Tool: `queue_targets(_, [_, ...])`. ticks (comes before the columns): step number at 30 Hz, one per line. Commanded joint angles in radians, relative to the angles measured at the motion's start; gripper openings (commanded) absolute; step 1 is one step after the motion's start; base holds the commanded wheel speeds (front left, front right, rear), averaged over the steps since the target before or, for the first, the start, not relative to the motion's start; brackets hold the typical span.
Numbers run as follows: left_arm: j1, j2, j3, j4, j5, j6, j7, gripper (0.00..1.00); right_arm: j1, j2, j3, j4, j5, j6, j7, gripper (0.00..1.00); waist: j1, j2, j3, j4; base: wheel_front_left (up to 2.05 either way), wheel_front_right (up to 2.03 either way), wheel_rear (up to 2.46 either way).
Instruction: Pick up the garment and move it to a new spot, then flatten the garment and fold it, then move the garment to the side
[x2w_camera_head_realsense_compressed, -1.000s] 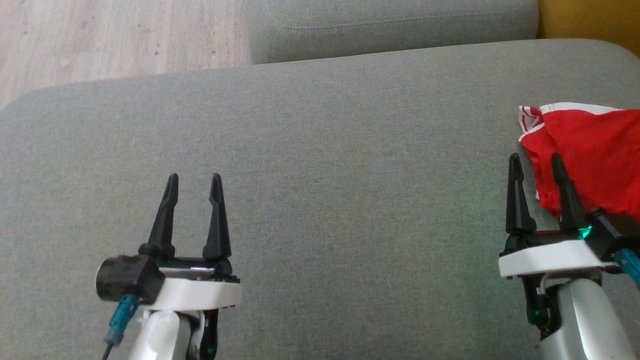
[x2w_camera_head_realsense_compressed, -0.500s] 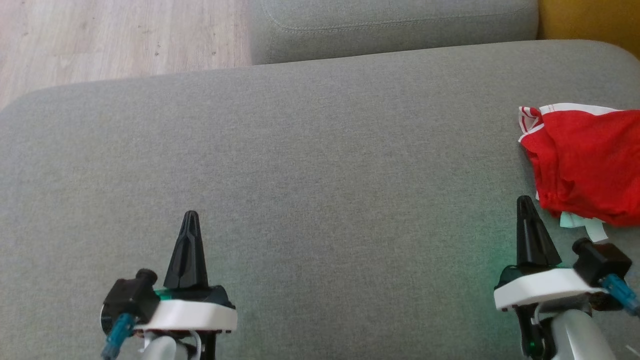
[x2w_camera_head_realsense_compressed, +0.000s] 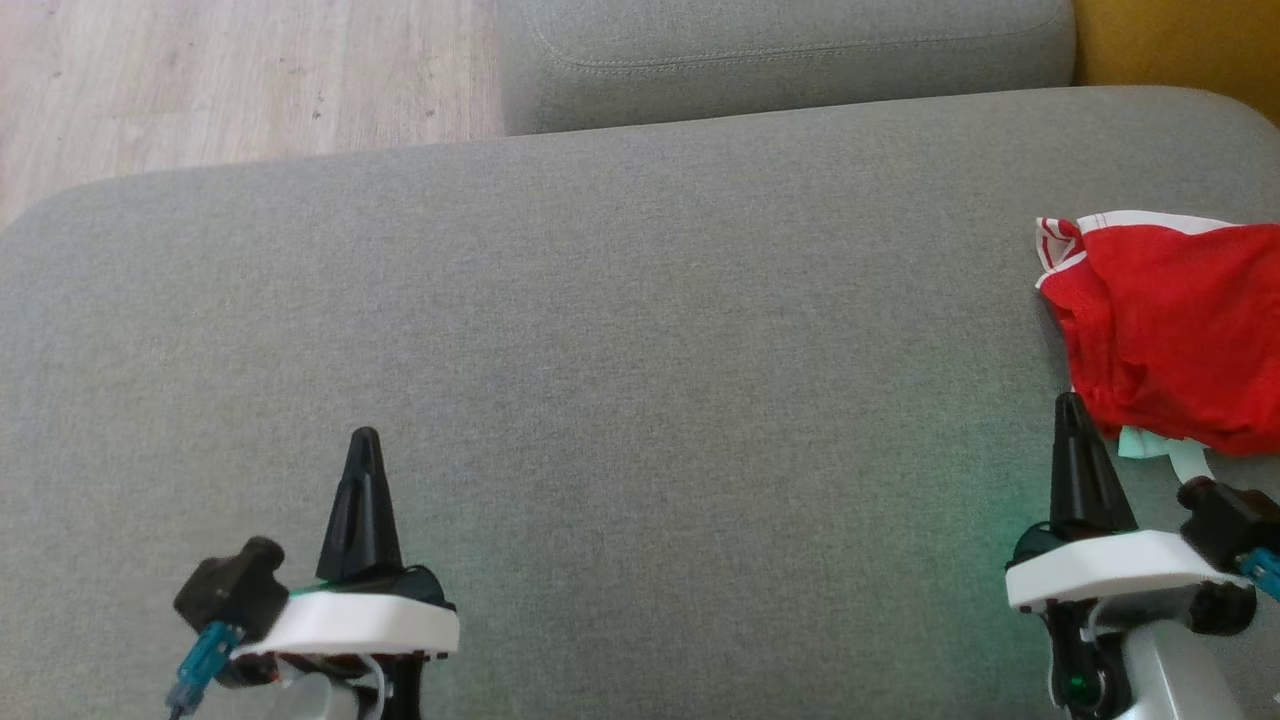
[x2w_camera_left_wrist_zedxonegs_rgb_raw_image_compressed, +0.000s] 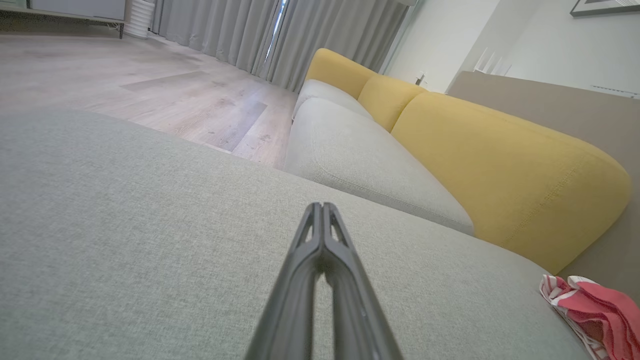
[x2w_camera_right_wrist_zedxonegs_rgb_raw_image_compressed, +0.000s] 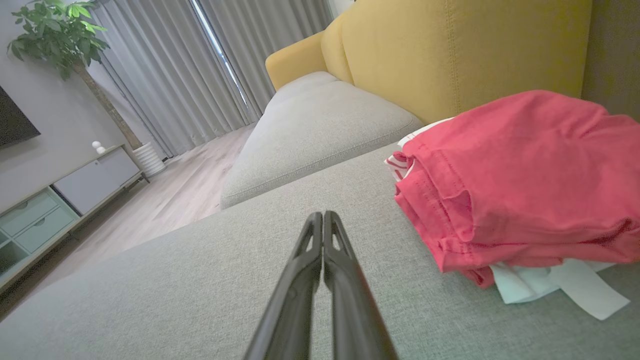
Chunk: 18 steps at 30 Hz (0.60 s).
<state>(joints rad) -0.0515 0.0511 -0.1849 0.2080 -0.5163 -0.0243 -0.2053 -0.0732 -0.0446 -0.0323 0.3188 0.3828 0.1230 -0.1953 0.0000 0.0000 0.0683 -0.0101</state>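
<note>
Seemingly the red garment (x2w_camera_head_realsense_compressed: 1170, 330) already sits folded at the right edge of the grey sofa cushion (x2w_camera_head_realsense_compressed: 600, 350), so the left end effector (x2w_camera_head_realsense_compressed: 363, 438) and right end effector (x2w_camera_head_realsense_compressed: 1069, 402), both pinched together and empty, should back off straight, clear of its white label (x2w_camera_right_wrist_zedxonegs_rgb_raw_image_compressed: 575, 290).

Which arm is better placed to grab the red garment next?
Probably the right: the right gripper, shut, sits just beside the red garment, while the left gripper is far across the grey cushion.
</note>
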Motion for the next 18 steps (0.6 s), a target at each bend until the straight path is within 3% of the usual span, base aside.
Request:
queue_targets(1, [-0.041,0.008,0.024,-0.027,-0.031,-0.005,0.006,0.00,-0.043,-0.002,-0.002,-0.037,0.036,0.002,0.008,0.00,0.0000,0.0000,-0.001,0.000,0.00,0.00,0.00])
queue_targets(18, [-0.043,0.015,0.056,-0.018,-0.203,-0.021,0.045,0.00,-0.041,-0.002,-0.014,-0.042,0.219,0.003,0.054,0.00,0.0000,0.0000,-0.011,0.002,0.00,0.00,0.00])
